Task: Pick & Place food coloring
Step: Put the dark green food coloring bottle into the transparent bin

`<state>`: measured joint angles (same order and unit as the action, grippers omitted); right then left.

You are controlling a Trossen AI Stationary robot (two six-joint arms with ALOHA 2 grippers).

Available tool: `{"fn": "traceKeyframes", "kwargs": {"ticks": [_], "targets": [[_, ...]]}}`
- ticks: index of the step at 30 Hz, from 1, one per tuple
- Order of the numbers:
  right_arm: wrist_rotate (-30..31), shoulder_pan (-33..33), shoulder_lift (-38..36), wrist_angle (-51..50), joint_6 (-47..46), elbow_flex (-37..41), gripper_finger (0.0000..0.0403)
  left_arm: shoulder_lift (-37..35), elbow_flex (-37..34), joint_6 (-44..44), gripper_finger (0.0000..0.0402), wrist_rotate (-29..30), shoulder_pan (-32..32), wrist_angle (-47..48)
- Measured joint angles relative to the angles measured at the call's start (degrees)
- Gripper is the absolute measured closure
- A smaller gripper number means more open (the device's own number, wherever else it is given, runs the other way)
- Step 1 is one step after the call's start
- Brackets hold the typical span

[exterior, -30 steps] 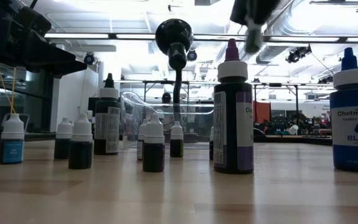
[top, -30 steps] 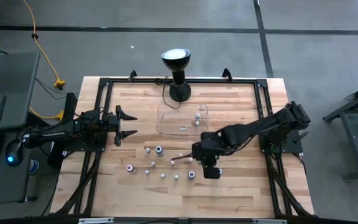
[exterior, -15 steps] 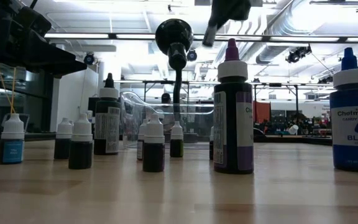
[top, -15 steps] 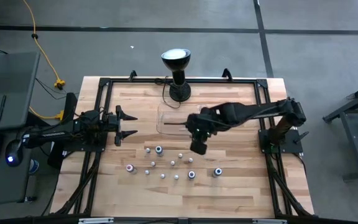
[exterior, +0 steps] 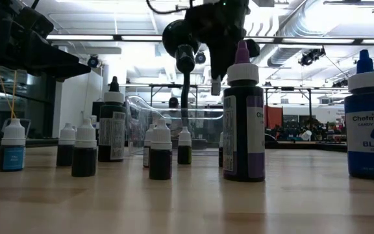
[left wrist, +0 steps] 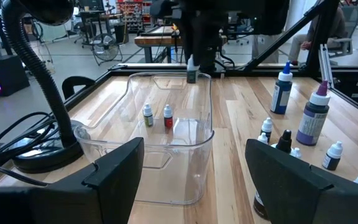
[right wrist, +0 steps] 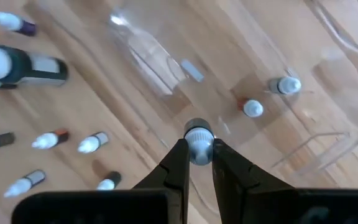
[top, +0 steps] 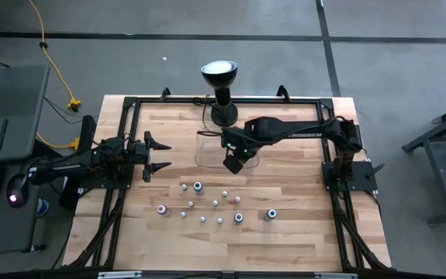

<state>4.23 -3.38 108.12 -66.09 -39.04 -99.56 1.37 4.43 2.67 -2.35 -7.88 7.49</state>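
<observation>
Right arm has swung from the bottle cluster on the wooden plank counter [top: 285, 232] to above the clear plastic tray [top: 207, 151]. Judgement: carry done, release next. Right hand [right wrist: 197, 158] is pinched on a small white-capped dropper bottle [right wrist: 198, 138], held high over the tray. Two bottles [left wrist: 157, 116] stand inside; the rest [top: 207, 205] are on the counter. Left hand [top: 157, 155] waits spread wide, empty, at the counter's left side.

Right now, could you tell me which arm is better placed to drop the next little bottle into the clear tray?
The right arm. Its claw is shut on a bottle above the tray. The left claw waits open at the table's left edge.
</observation>
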Motion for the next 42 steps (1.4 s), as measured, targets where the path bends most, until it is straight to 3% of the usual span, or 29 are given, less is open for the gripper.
{"fn": "traceKeyframes", "kwargs": {"ticks": [10, 23, 42], "targets": [[1.4, -1.7, -0.1, -1.4, -5.0, 6.0, 0.0361, 0.0, 0.0, 0.0, 0.0124, 0.0, 0.0, 0.0], [-2.0, -1.9, 0.0, 10.9, -6.1, 17.2, 0.0364, 0.0, 0.0, 0.0, 0.0124, 0.0, 0.0, 0.0], [-3.0, -4.0, 0.0, 15.0, -5.9, 19.9, 0.0354, 0.0, 0.0, 0.0, 0.0124, 0.0, 0.0, 0.0]]}}
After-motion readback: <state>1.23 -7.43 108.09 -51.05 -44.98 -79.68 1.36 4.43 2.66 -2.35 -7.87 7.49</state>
